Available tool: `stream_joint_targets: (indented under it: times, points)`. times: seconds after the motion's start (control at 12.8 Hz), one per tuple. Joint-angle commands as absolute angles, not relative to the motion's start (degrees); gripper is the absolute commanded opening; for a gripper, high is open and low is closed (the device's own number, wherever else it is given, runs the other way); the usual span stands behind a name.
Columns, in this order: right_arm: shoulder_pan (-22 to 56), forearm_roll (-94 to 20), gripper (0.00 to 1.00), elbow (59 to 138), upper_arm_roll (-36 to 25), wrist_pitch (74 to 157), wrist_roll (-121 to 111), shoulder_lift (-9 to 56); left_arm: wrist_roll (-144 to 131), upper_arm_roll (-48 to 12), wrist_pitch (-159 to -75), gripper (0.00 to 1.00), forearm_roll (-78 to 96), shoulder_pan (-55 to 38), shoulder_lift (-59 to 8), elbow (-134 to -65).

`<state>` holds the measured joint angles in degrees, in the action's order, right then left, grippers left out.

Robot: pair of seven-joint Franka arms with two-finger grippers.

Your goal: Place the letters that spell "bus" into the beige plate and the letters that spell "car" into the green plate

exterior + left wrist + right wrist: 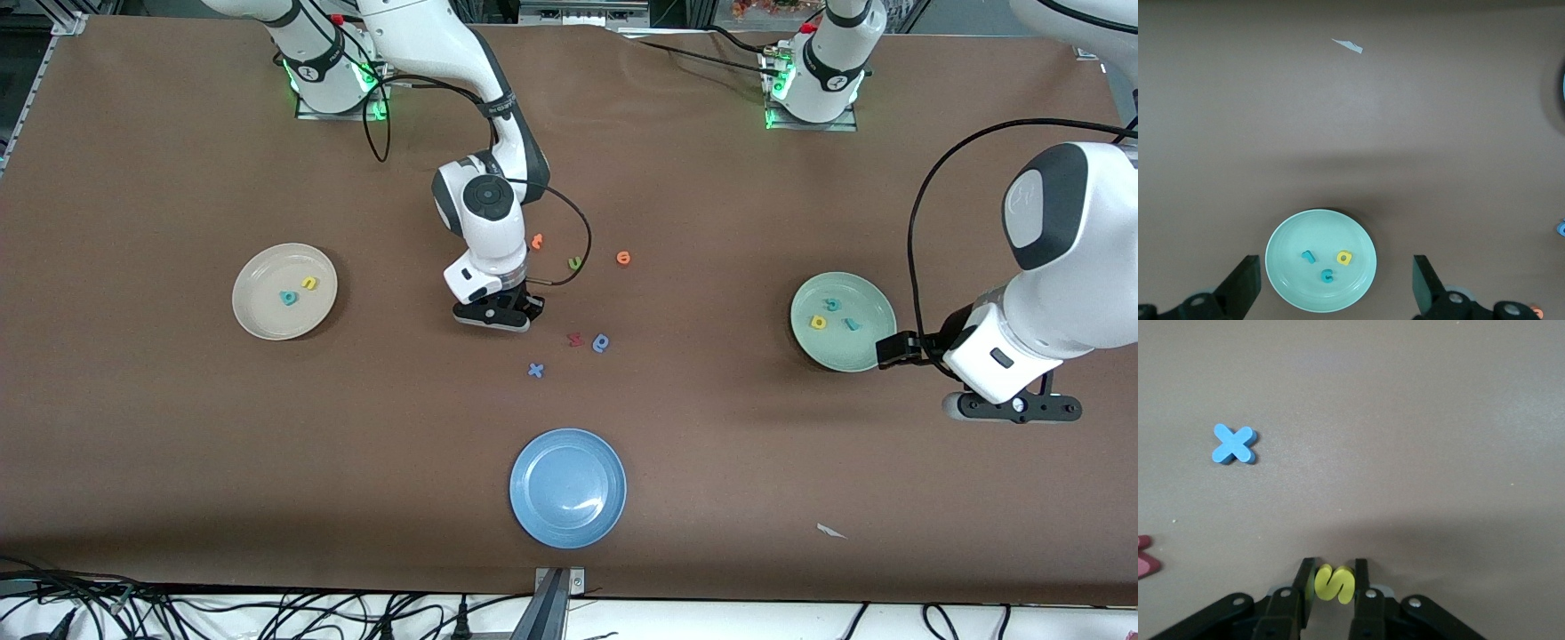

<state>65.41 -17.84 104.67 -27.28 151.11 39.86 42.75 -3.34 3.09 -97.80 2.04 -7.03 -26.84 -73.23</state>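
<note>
Gripping last "bus" letter: my right gripper (pixel 1333 581) low at table middle, fingers clamped on small yellow foam "s" (pixel 1335 583). Left gripper (pixel 1337 283) waited over pale green plate (pixel 1288 235), fingers apart. Next, I judged: lift, carry to round cream-beige plate (pixel 258 307).

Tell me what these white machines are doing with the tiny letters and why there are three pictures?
They are two robot arms standing at a brown table. The big picture comes from a high camera facing them. The two smaller pictures come from little cameras on each arm's wrist.

The right gripper is low at the middle of the table, and its two fingers are pinched on a yellow "s". The left gripper waits wide open, holding nothing, by the green plate.

The green plate holds a teal "c", a yellow "a" and a teal "r": "car". The beige plate holds a teal "b" and a yellow "u". With the "s", that would spell "bus".

A blue plate and several loose letters, like a blue "x", also lie there.
</note>
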Motion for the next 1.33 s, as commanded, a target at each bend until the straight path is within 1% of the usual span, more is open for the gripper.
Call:
stream_joint_targets:
  times: [0.0,0.47,0.86,1.09,1.25]
  points:
    - [65.7,-19.0,0.13,106.3,-27.6,151.0,36.0,42.6,-3.1,3.6,-96.9,1.0,3.3,-7.5,-26.4,-72.9]
    - [65.7,-19.1,0.13,106.2,-34.1,137.5,24.3,36.3,-3.2,3.6,-96.9,1.0,3.3,-7.5,-26.4,-72.9]
    - [65.1,-19.1,0.13,106.3,-42.0,127.4,8.6,33.1,-3.6,3.5,-96.9,1.0,3.3,-7.5,-26.3,-72.9]
    - [63.0,-20.2,0.13,107.6,-45.9,123.8,-3.2,31.6,-3.3,3.5,-96.9,1.0,3.3,-7.5,-26.3,-72.9]
    - [62.5,-21.0,0.13,111.9,-48.9,125.1,-11.5,29.6,-3.3,3.5,-96.9,1.0,3.3,-7.5,-26.3,-72.9]
